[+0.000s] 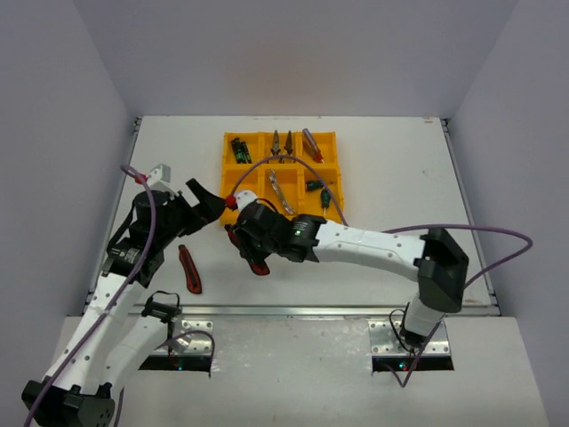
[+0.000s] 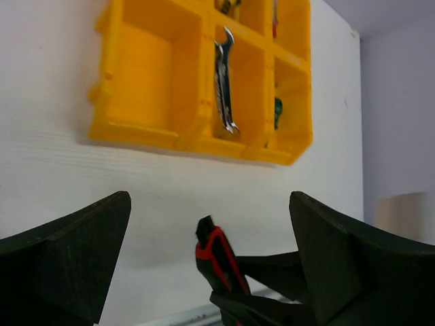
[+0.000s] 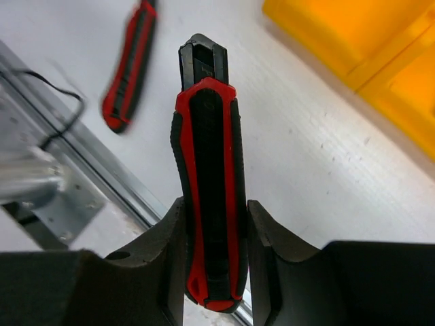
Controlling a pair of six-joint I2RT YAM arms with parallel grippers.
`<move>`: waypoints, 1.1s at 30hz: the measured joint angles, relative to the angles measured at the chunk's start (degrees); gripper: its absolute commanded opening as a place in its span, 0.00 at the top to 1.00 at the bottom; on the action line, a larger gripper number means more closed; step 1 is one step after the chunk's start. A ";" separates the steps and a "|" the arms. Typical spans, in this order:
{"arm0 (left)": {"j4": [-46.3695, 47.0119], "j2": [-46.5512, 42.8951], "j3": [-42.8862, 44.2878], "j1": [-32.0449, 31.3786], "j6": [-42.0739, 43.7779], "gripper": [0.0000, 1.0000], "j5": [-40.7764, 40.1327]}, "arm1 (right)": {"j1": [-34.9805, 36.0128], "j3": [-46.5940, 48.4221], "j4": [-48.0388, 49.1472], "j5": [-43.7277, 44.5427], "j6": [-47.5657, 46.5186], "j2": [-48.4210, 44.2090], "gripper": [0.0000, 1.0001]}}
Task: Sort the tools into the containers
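Red-black utility knife is clamped between the fingers of the R gripper. The pads press both long sides of the handle and the blade end sticks out past the tips. In the L wrist view the knife is tilted, nose up. No contact w/ the table.

**Position.** The R gripper sits just off the near-L corner of the yellow tray, over the white table.

**L gripper.** The L gripper has its jaws spread wide and holds nothing. It sits just L of the R gripper, beside the tray's L wall, aimed across at the held knife.

**Edges.**
- The tray's near wall faces the arms.
- A strip of white tabletop runs between that wall and the metal rail at the table's near edge.
- Both grippers occupy the L part of this strip.
- The second knife lies flat on the table near the rail, L of the R gripper and apart from it.

**Tray contents (2 rows x 3).**
- Far L compartment: dark green drivers.
- Far mid compartment: pliers.
- Far R compartment: a slim tool, type unclear.
- Near mid compartment: silver wrench, lying lengthwise.
- Near R compartment: green-handled screwdrivers.
- Near L compartment: only its yellow floor shows.

**Room.** White tabletop extends R of the tray to the table edge.
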 measured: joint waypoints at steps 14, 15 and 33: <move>27.36 4.56 -12.10 -4.89 -14.80 0.88 25.18 | -0.10 -7.00 9.92 5.11 -1.99 -10.31 1.00; 27.79 4.66 -12.14 -5.14 -14.74 0.94 24.64 | -0.20 -6.93 10.21 5.64 -2.18 -10.51 1.00; 11.47 23.21 7.08 -7.10 -7.73 1.00 -6.29 | -5.80 -9.20 7.52 10.62 -3.18 -17.31 0.01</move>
